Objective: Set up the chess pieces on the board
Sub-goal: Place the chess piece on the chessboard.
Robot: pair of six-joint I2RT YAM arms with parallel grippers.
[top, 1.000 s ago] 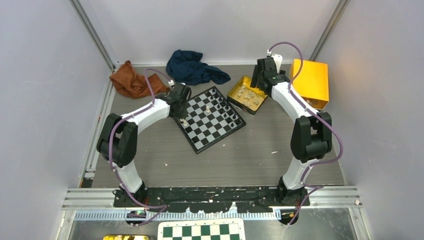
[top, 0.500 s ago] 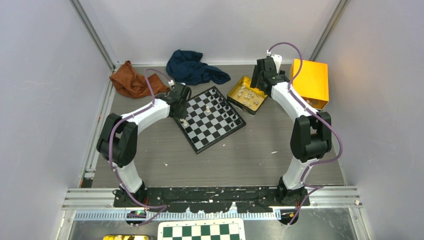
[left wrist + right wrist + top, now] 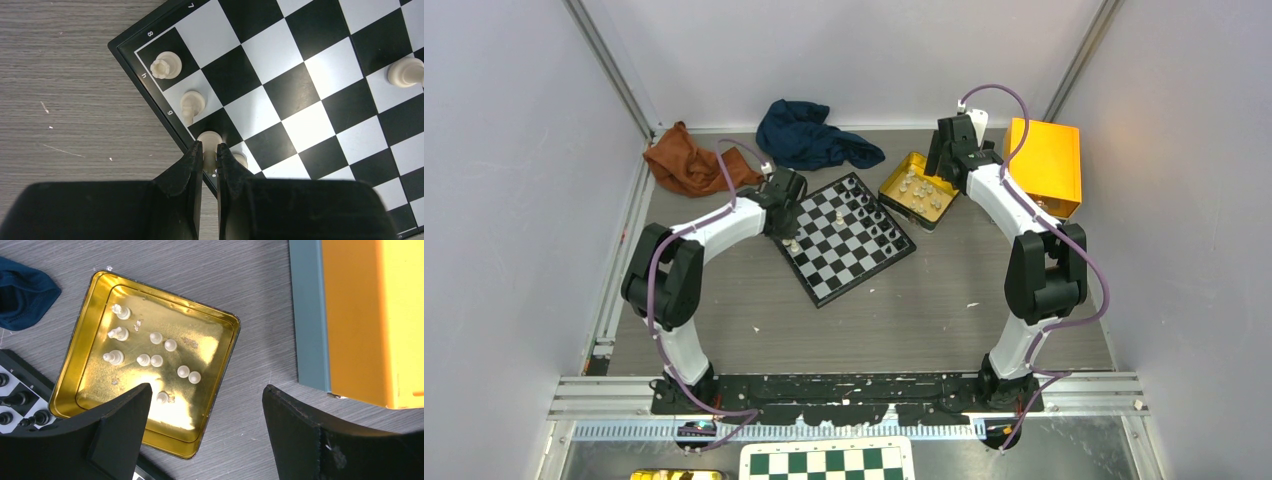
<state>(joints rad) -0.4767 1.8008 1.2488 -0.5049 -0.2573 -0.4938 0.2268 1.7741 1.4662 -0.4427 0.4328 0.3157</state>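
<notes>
The board (image 3: 848, 240) lies tilted mid-table, with black pieces (image 3: 879, 222) along its far right edge and a few cream pieces (image 3: 166, 65) at its left corner. My left gripper (image 3: 209, 152) is shut on a cream piece (image 3: 210, 140) at the board's left edge (image 3: 789, 240), next to two standing cream pieces and one partly hidden behind the right finger. My right gripper (image 3: 205, 405) is open and empty above a gold tin (image 3: 222, 322) that holds several cream pieces (image 3: 150, 360); it also shows in the top view (image 3: 916, 190).
An orange box (image 3: 1044, 165) stands at the back right, close to the right arm. A dark blue cloth (image 3: 809, 135) and a rust-brown cloth (image 3: 689, 165) lie at the back. A green-and-white checkered sheet (image 3: 829, 462) lies at the near edge.
The left arm's elbow has shifted slightly to the right; its gripper stays at the board's left edge. The right arm has not moved.
</notes>
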